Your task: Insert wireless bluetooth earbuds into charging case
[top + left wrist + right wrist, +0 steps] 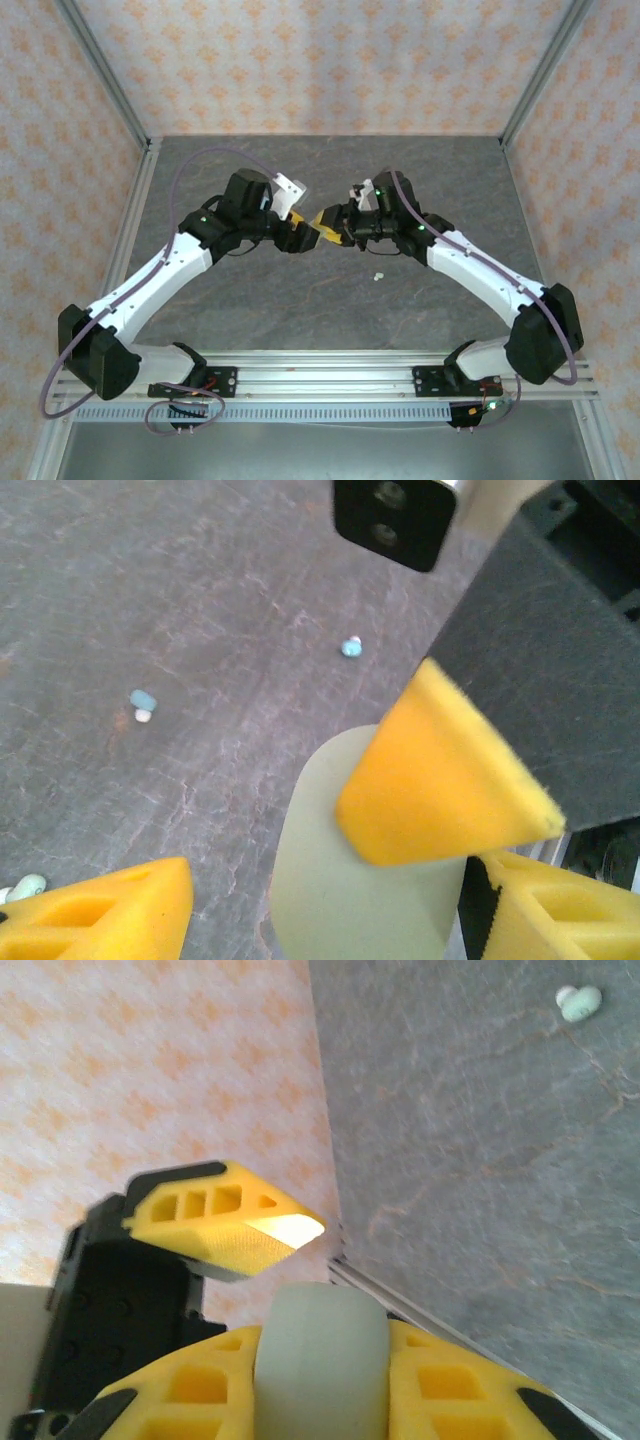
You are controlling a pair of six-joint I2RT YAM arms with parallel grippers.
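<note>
One pale mint case (350, 910) clamped in right end effector (333, 232), left end effector (300, 236) parted close by, earbuds (143, 701) on counter (200, 580) beyond.

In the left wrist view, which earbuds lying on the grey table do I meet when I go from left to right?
pale mint-white plastic earbud → teal-blue earbud with a white tip → small round teal-blue earbud

Arms angle inward, left claw (299, 233) spread, right claw (331, 230) clamped.
</note>
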